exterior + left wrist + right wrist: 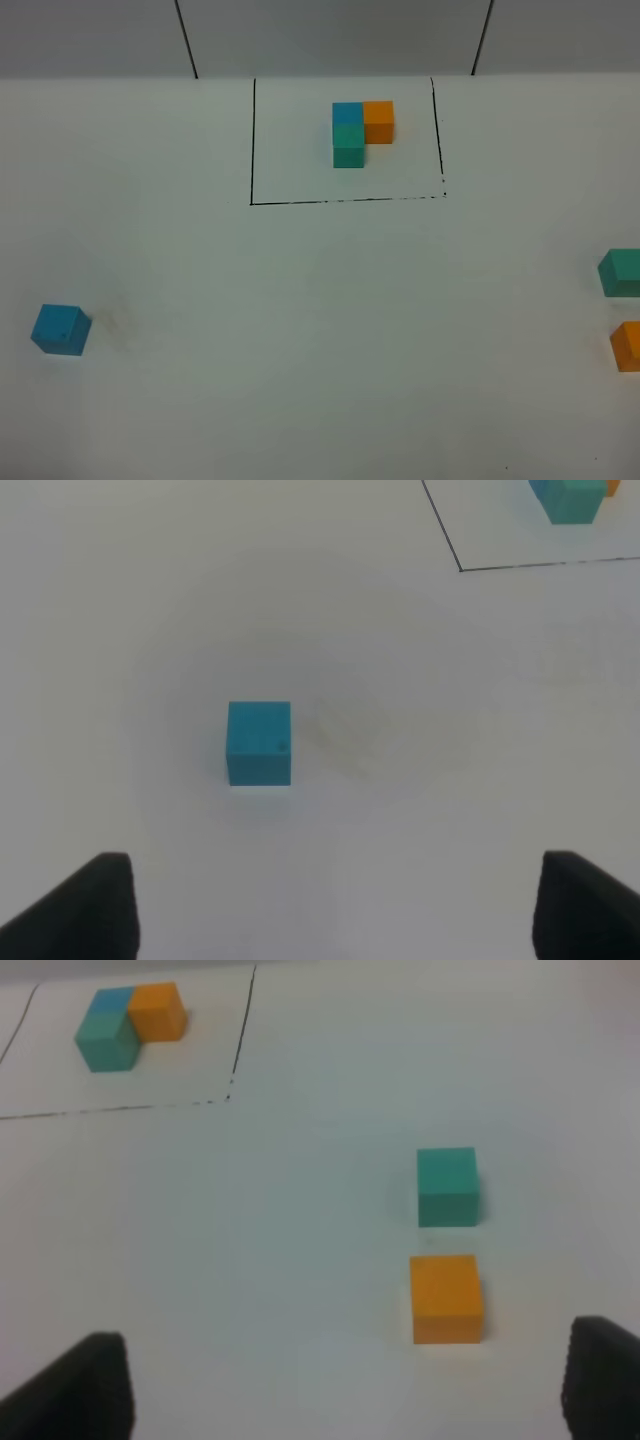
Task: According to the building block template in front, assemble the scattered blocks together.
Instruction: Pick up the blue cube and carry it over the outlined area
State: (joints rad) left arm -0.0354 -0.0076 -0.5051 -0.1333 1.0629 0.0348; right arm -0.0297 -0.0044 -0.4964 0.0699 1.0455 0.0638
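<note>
Left gripper (330, 910) and right gripper (335, 1390) are both wide open and hold nothing, while three loose blocks wait.

The template (360, 132) sits inside its black line (253, 140) at the far side of the table (320, 380). The blue block (61, 330) lies alone on the left, in front of the left gripper. The teal block (621, 272) and orange block (628, 345) lie just beside each other on the right, in front of the right gripper. They are so near that grabbing one could bump the other away. The colors could also end up in the wrong spots.
</note>
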